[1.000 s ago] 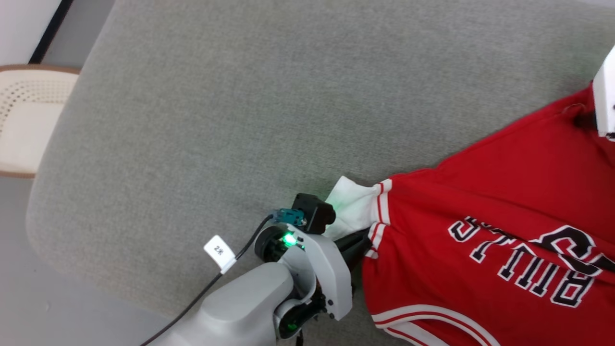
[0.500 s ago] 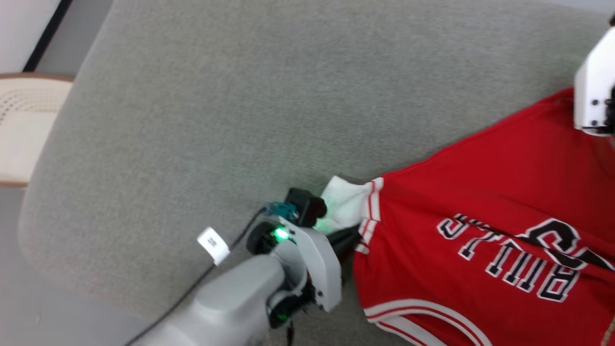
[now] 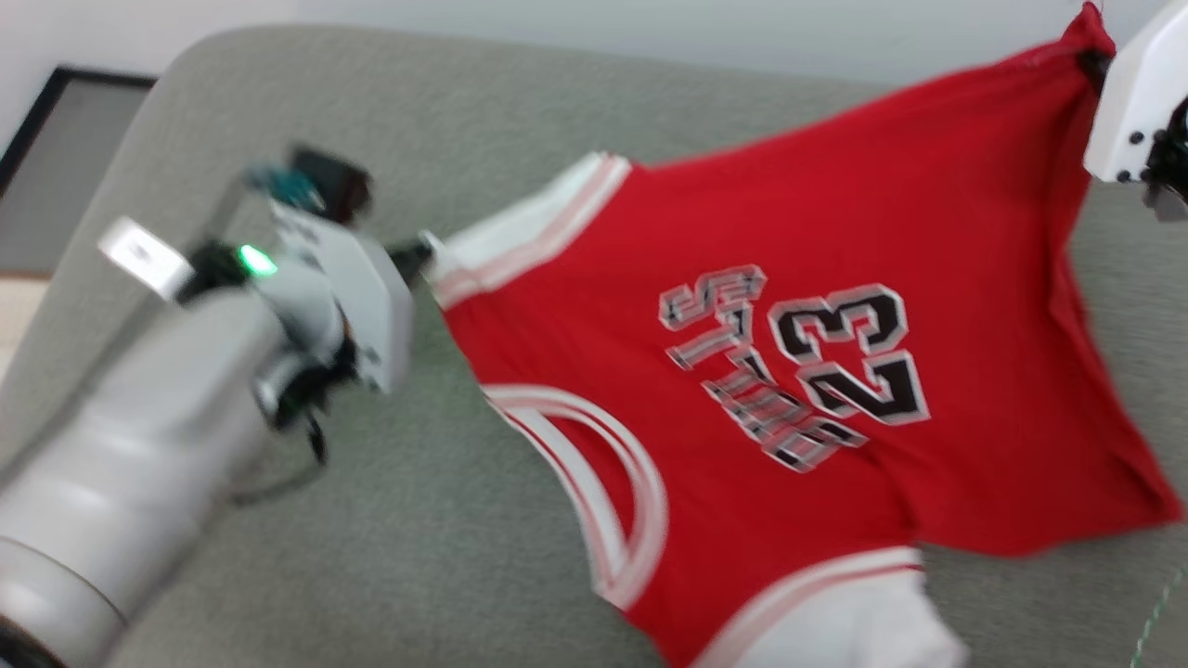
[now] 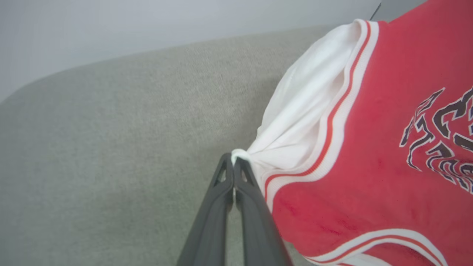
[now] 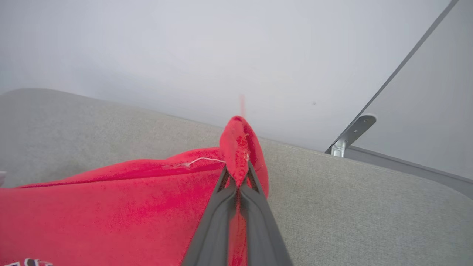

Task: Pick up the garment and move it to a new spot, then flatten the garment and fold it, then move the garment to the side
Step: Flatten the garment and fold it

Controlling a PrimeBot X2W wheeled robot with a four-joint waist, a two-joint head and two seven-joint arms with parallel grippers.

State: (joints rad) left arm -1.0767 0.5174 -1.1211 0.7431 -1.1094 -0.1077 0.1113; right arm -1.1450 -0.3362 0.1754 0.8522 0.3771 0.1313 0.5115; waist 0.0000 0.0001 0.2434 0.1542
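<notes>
The left claw (image 4: 234, 162) is pinched shut on the tip of a white sleeve (image 4: 306, 111) of the garment (image 3: 742, 232); the sleeve fans out from its fingertips, up and to their right in the wrist view; the right claw (image 5: 238, 174) is clamped on a bunched red corner (image 5: 240, 142) that stands up just beyond its tips. Between the two claws the garment is stretched along a taut upper edge, and the rest hangs below that line, the second white sleeve (image 3: 863, 612) lowest; whether that low part touches the grey cushion (image 3: 464, 102) beneath both claws I cannot tell, the head view being blurred. This reads as the first step, the lift and carry to a new spot; flattening and folding are not yet begun. The next move likely calls for both claws to travel together at the same spacing, so the cloth neither sags nor slips a grip; then a lowering that lands the hanging edge first.
</notes>
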